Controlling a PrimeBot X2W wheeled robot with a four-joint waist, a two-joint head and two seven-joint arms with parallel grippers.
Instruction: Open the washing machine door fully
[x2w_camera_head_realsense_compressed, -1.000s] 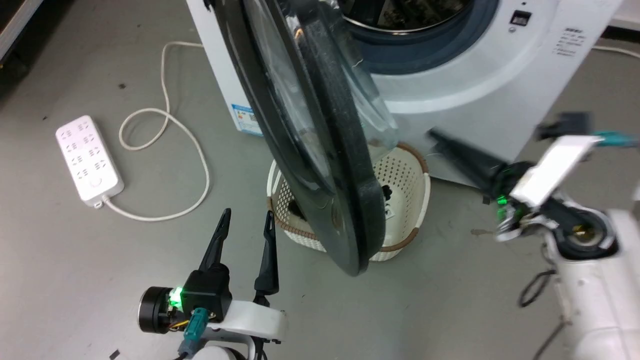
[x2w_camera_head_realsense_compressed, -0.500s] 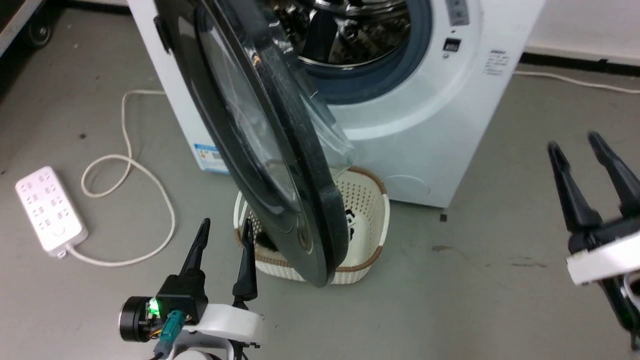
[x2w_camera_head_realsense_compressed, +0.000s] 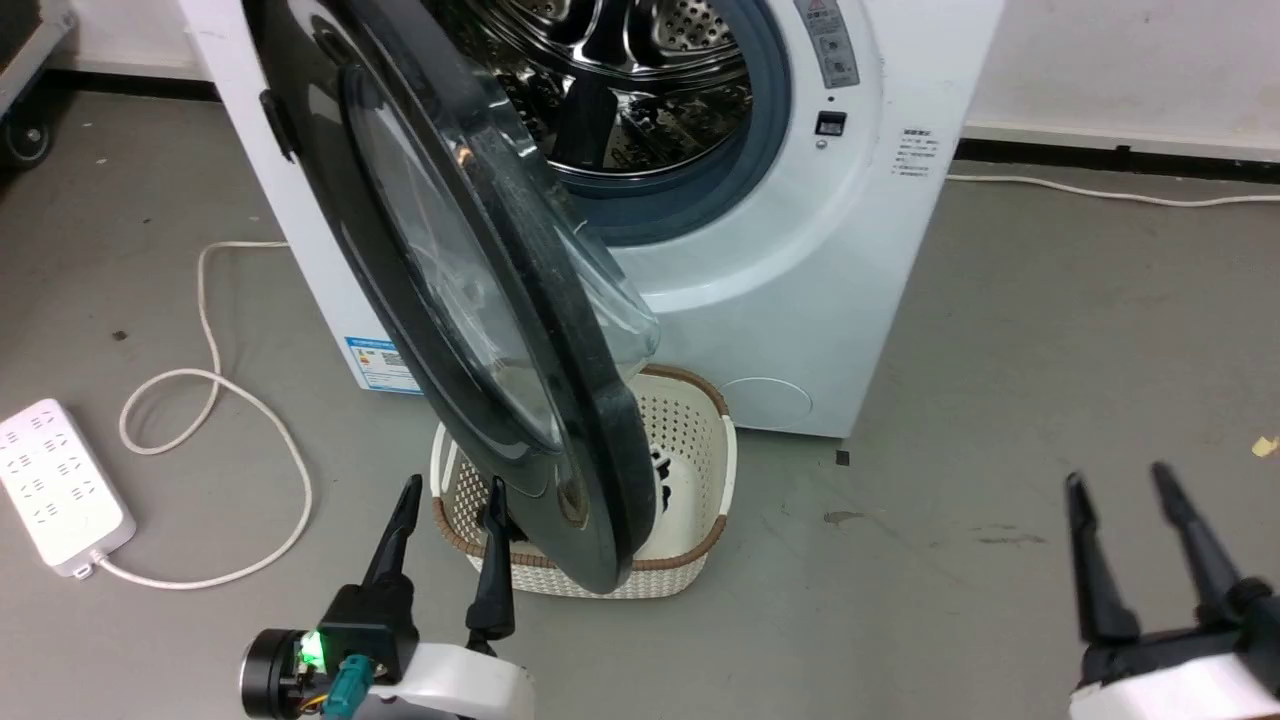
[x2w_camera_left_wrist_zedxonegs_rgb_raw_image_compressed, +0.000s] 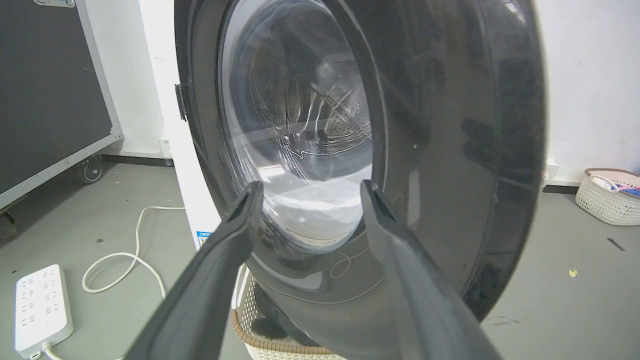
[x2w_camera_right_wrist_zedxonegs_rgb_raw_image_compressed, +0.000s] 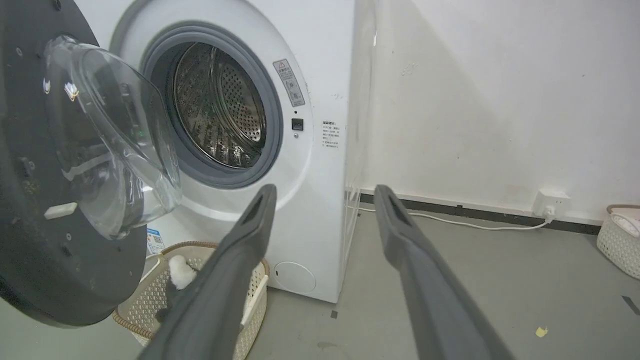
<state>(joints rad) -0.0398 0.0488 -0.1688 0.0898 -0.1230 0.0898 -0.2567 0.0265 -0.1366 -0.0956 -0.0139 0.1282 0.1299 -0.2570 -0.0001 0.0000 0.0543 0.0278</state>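
The washing machine (x2w_camera_head_realsense_compressed: 820, 290) is a white front loader with its steel drum (x2w_camera_head_realsense_compressed: 620, 90) exposed. Its door (x2w_camera_head_realsense_compressed: 400, 180), a big glossy black disc with a bulging clear window (x2w_camera_head_realsense_compressed: 470, 300), stands swung out towards me, hinged at the left. In the left wrist view the door (x2w_camera_left_wrist_zedxonegs_rgb_raw_image_compressed: 450, 150) looms just beyond my fingers; in the right wrist view the door (x2w_camera_right_wrist_zedxonegs_rgb_raw_image_compressed: 30, 220) shows its inner side. My left gripper (x2w_camera_head_realsense_compressed: 450, 500) is open at the lower left, its tips close to the door's lower edge, holding nothing. My right gripper (x2w_camera_head_realsense_compressed: 1115, 480) is open at the lower right, well clear of the machine.
A cream wicker basket (x2w_camera_head_realsense_compressed: 690, 440) with dark and white items stands on the floor under the door. A white power strip (x2w_camera_head_realsense_compressed: 60, 490) and its looping cable (x2w_camera_head_realsense_compressed: 250, 400) lie at the left. Another basket (x2w_camera_right_wrist_zedxonegs_rgb_raw_image_compressed: 620, 235) sits by the wall at the right.
The head camera has tilted up, so more of the drum shows. My right arm has swung from pointing at the machine to a rest pose at the lower right. Both grippers stay open.
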